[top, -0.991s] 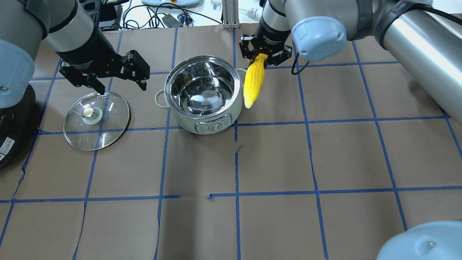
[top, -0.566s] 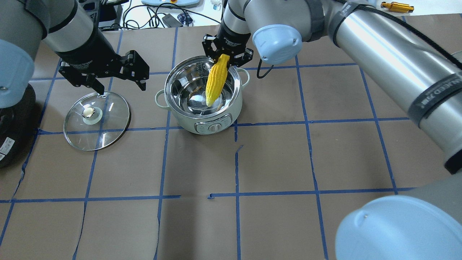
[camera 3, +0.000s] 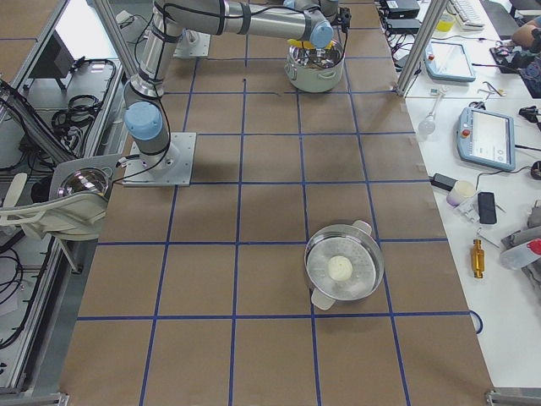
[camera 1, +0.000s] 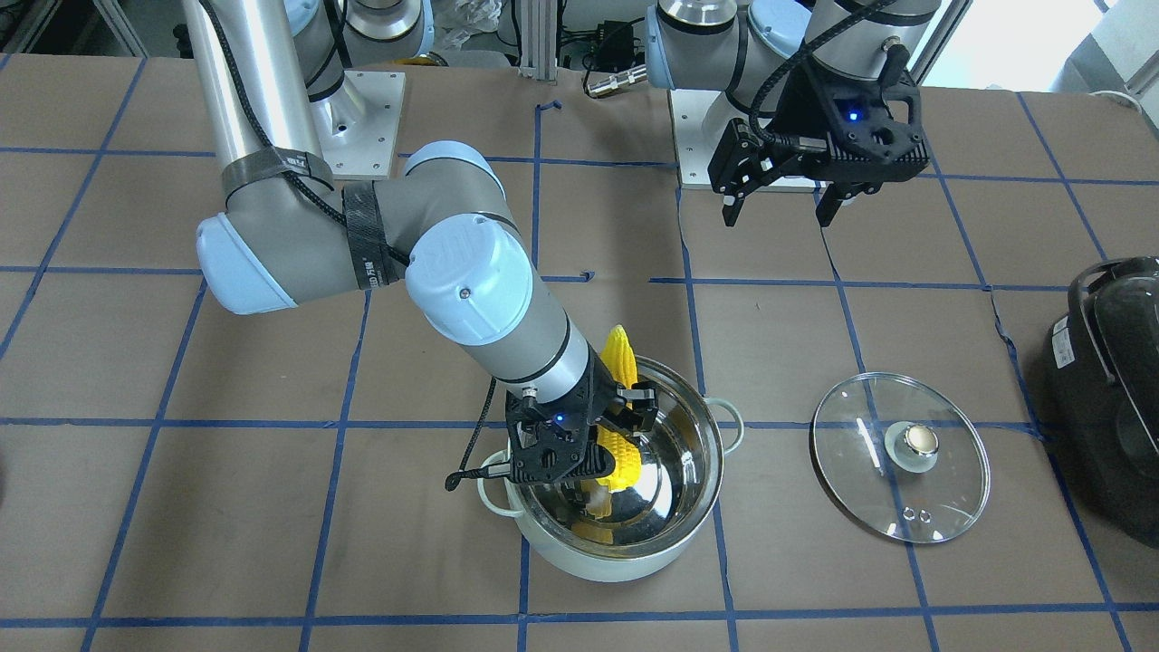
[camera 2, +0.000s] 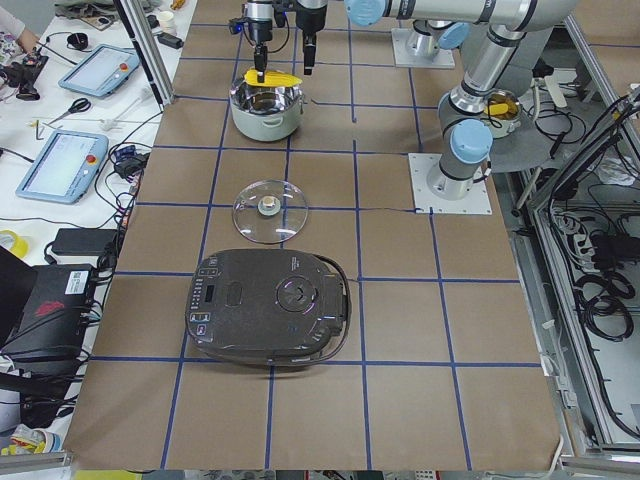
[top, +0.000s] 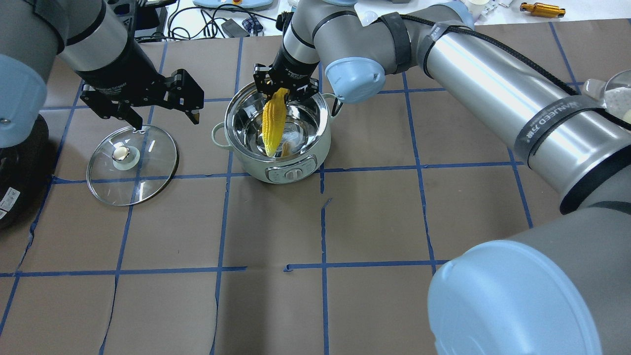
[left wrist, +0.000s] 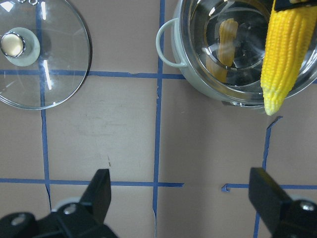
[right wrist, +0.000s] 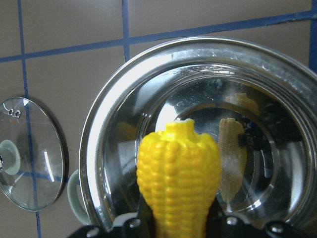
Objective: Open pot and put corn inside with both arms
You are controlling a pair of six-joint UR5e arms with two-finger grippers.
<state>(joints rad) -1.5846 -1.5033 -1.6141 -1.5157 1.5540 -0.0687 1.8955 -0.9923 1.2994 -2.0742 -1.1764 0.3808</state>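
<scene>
The mint-green pot [top: 256, 170] stands open, its steel inside empty. My right gripper [top: 285, 91] is shut on the middle of the yellow corn [top: 273, 123]. It holds the corn roughly level over the pot, with the tip above the pot's mouth. The right wrist view shows the corn [right wrist: 178, 168] above the pot's rim [right wrist: 114, 139]. The glass lid [top: 148, 167] lies flat on the table left of the pot. My left gripper [top: 165, 118] is open and empty, high above the lid's far edge. The front view shows the corn [camera 1: 620, 358] and pot [camera 1: 625, 561].
A black appliance [top: 15, 172] sits at the table's left edge, beyond the lid. Cables and tablets lie past the far edge. A second steel pot [camera 3: 342, 266] stands far off on my right side. Brown paper with blue tape lines covers the table.
My right gripper has carried the corn leftward from beside the pot's right side to over the pot, tip now above the mouth. The left arm and lid have not moved.
</scene>
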